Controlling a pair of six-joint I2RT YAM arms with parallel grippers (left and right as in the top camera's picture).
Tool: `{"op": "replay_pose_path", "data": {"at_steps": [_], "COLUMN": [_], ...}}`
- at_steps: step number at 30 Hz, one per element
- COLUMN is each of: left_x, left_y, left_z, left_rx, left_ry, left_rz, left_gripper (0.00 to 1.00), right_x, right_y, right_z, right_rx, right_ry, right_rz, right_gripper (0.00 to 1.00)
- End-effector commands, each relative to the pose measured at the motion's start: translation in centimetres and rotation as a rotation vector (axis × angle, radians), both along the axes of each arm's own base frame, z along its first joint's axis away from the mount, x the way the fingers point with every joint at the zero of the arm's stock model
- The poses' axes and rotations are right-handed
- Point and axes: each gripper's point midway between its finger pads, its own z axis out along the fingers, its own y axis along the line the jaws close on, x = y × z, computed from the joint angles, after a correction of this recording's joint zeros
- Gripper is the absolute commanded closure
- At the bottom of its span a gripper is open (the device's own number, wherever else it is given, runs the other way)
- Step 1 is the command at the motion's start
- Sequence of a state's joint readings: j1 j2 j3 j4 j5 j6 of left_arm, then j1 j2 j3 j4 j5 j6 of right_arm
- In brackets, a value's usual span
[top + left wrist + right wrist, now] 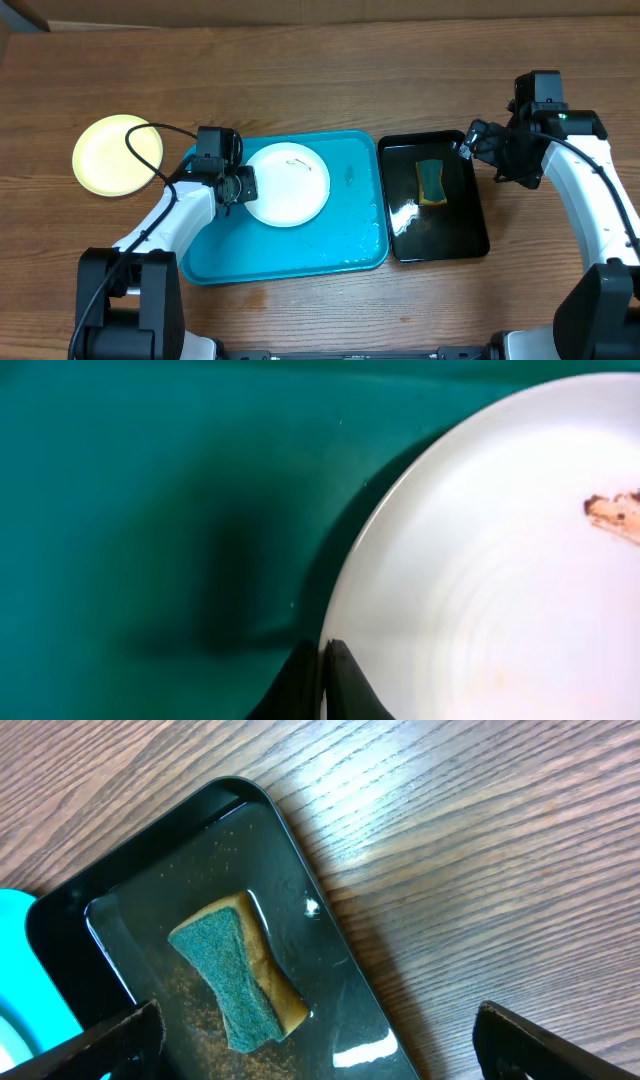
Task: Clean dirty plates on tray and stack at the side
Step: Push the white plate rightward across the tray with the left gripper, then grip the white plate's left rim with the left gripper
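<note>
Lab workbench, wood-grain table (330, 70), robot arm (588, 188)

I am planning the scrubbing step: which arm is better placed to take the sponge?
Right: the right gripper, open, hovers by the black tray holding the sponge; the left gripper is shut on the white plate.

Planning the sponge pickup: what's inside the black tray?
A single green-topped yellow sponge lies on the glossy, wet-looking floor of the black tray, with fine brownish specks scattered around it. The patch of floor under the sponge, and the sponge's underside, are covered.
</note>
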State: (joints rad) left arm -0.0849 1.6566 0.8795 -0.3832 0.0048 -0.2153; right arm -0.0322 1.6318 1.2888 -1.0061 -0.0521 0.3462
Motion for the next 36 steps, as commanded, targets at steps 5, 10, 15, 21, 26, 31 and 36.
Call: {"op": "replay_pose_path", "data": {"at_steps": [5, 10, 15, 21, 26, 31, 36], "left_x": [2.9, 3.0, 1.1, -0.8, -2.4, -3.6, -4.3], "left_y": [-0.2, -0.4, -0.6, -2.2, -4.1, -4.6, -4.4], "left_z": [1.4, 1.5, 1.3, 2.6, 2.8, 2.0, 1.2], "left_rx": [0.042, 0.061, 0.025, -0.11, -0.29, -0.316, -0.282], "left_ry": [-0.119, -0.126, -0.008, 0.119, 0.229, 0.289, 0.302], "left_rz": [-0.087, -0.151, -0.129, -0.051, 0.141, 0.314, 0.431], "left_gripper": [0.89, 0.82, 0.62, 0.57, 0.66, 0.7, 0.7], "right_x": [0.7, 0.7, 0.7, 0.7, 0.7, 0.7, 0.7], "right_y": [-0.1, -0.1, -0.1, -0.1, -0.1, -0.1, -0.1], "right_z": [1.4, 1.4, 1.4, 1.4, 1.4, 1.4, 1.4], "right_rx": [0.001, 0.001, 0.001, 0.001, 0.001, 0.001, 0.001], "right_ry": [-0.046, -0.046, -0.046, -0.046, -0.046, -0.046, -0.046], "right_rz": [-0.004, -0.004, -0.004, -0.004, -0.004, -0.004, -0.004], "right_gripper": [0.0, 0.0, 0.0, 0.0, 0.0, 0.0, 0.0]}}
